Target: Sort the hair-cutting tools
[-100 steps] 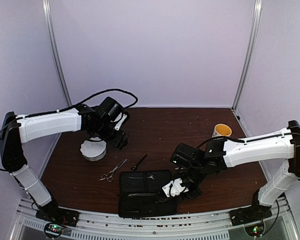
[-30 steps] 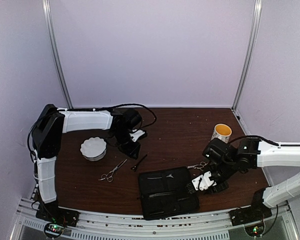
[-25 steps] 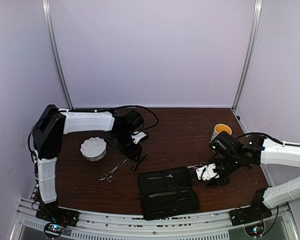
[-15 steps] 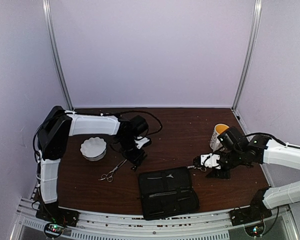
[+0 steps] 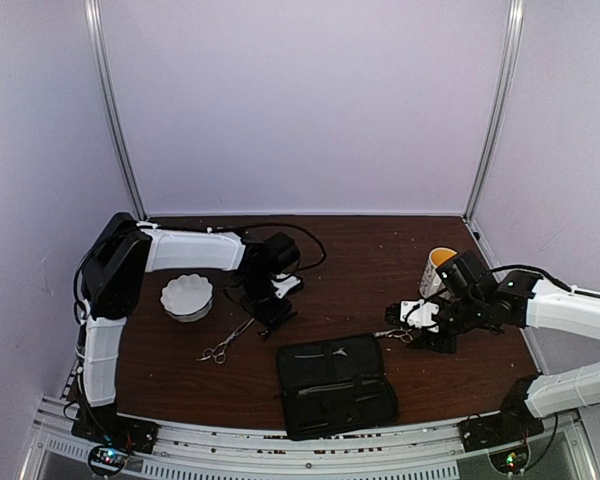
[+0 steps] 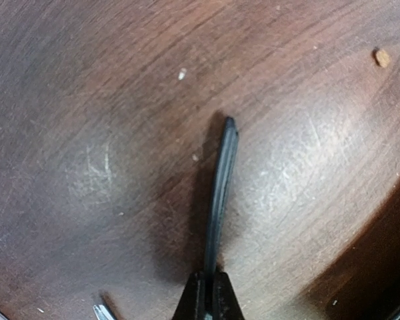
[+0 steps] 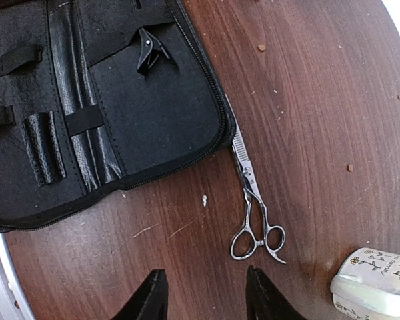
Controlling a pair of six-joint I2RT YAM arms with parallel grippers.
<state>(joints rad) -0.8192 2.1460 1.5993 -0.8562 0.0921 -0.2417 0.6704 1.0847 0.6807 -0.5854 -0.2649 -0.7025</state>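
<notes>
My left gripper (image 6: 208, 295) is shut on the near end of a thin black tool (image 6: 221, 193), which lies flat on the wooden table. In the top view this gripper (image 5: 274, 319) is low over the table, right of the silver scissors (image 5: 226, 342). A second pair of silver scissors (image 7: 253, 207) lies by the corner of the open black case (image 7: 100, 100), blades partly under its edge. My right gripper (image 7: 207, 301) hovers open just short of their ring handles and holds nothing. A small black clip (image 7: 150, 48) sits inside the case.
A white fluted bowl (image 5: 187, 297) stands left of the left gripper. A yellow-lined cup (image 5: 441, 264) stands behind the right gripper, and its patterned side (image 7: 373, 280) shows in the right wrist view. The case (image 5: 335, 385) lies near the front edge.
The left gripper came down to the right onto the black tool and shut on it. The right gripper moved back from beside the case to above the right scissors, staying open.
</notes>
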